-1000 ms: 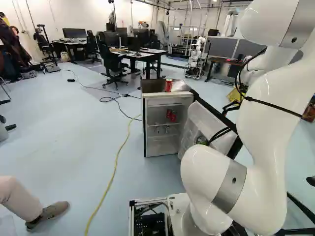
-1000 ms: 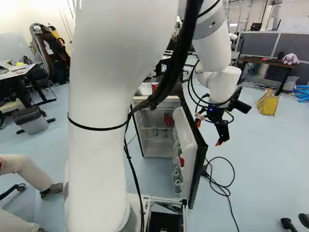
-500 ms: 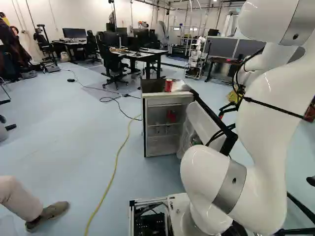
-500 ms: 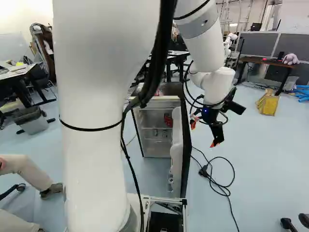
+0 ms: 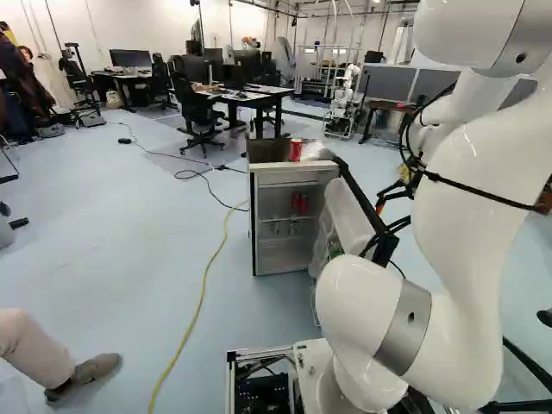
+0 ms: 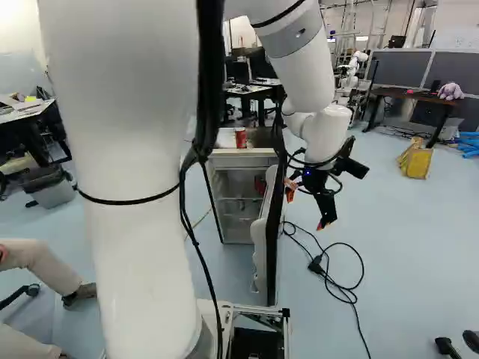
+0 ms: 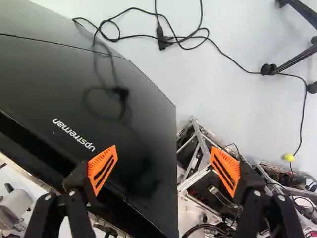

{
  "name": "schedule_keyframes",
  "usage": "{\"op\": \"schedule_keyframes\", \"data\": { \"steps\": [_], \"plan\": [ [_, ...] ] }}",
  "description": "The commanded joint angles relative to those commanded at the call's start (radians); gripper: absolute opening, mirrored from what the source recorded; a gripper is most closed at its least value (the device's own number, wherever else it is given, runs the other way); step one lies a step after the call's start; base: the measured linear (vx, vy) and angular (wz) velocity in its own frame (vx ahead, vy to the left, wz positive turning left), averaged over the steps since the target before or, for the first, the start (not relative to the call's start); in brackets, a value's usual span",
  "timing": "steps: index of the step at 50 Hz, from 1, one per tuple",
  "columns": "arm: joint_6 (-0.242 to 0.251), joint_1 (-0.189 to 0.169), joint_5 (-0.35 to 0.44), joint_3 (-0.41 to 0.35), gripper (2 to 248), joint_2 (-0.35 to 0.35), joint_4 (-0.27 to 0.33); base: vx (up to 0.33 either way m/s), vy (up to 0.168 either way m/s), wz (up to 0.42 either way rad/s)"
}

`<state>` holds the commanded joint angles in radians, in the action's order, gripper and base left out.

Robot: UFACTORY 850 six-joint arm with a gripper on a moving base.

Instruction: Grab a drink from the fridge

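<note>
Hovering beside the black fridge door (image 7: 44, 79), hand (image 6: 306, 210) spread wide, white lettering (image 7: 73, 134) on the door's outer face

Brings arm (image 6: 303, 71) and gripper (image 6: 307, 209) farther left in the right base view, with fridge door (image 6: 274, 239) swung nearer closed.

Arm (image 5: 466, 233) bent — end effector (image 6: 307, 209) spread open, seemingly angled down.

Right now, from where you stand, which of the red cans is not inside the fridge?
The red can standing upright on top of the fridge; the other red cans are inside it.
</note>
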<state>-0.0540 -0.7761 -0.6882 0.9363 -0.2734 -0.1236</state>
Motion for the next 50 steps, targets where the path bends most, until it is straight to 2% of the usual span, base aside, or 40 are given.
{"op": "schedule_keyframes", "data": {
  "steps": [24, 50],
  "plan": [
    [0.000, 0.050, 0.000, -0.079, 247, 0.060, 0.000, 0.000, 0.000, 0.000],
    [0.000, 0.124, 0.014, -0.156, 247, 0.122, 0.000, 0.000, 0.000, 0.000]
  ]
}}
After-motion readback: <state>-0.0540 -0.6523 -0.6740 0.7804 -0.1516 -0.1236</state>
